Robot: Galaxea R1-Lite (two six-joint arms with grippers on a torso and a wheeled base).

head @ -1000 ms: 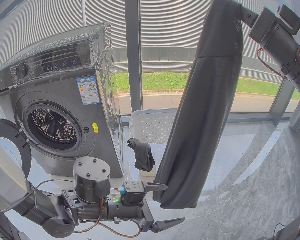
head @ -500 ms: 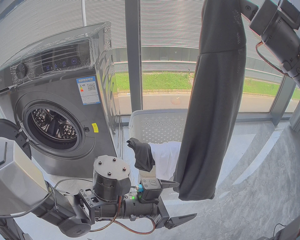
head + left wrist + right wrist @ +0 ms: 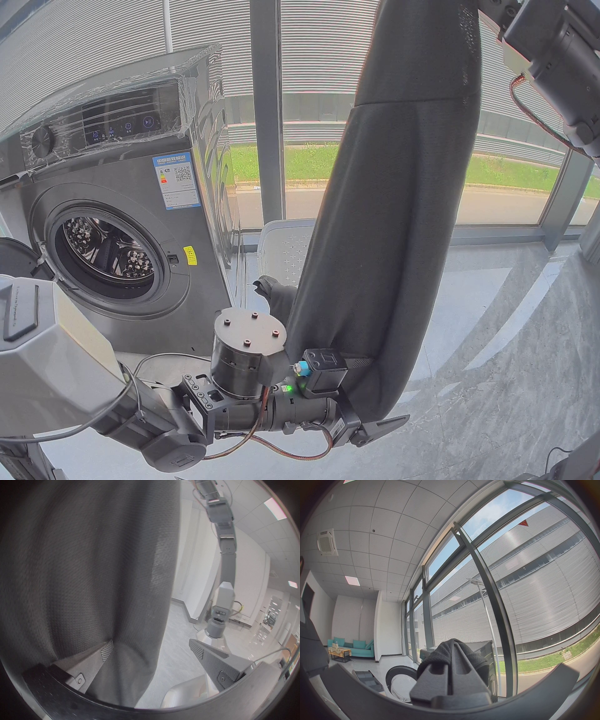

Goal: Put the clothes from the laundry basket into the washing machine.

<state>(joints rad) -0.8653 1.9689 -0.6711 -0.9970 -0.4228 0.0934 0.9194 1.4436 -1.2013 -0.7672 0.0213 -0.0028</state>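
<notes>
A dark garment (image 3: 387,250) is held high before the basket (image 3: 281,250), seen clamped in the right gripper (image 3: 453,655) by its wrist view. In the left wrist view its lower end is shown inside the wide-spread left gripper (image 3: 150,645).

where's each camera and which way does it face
Head view: on the head, facing forward and down at washing machine, laundry basket, hanging garment; both arms show.
Left wrist view: along the open left gripper at the garment's lower end; right arm beyond.
Right wrist view: up high, past the right gripper shut on the garment, toward windows.
Shared: the garment, in all three.
</notes>
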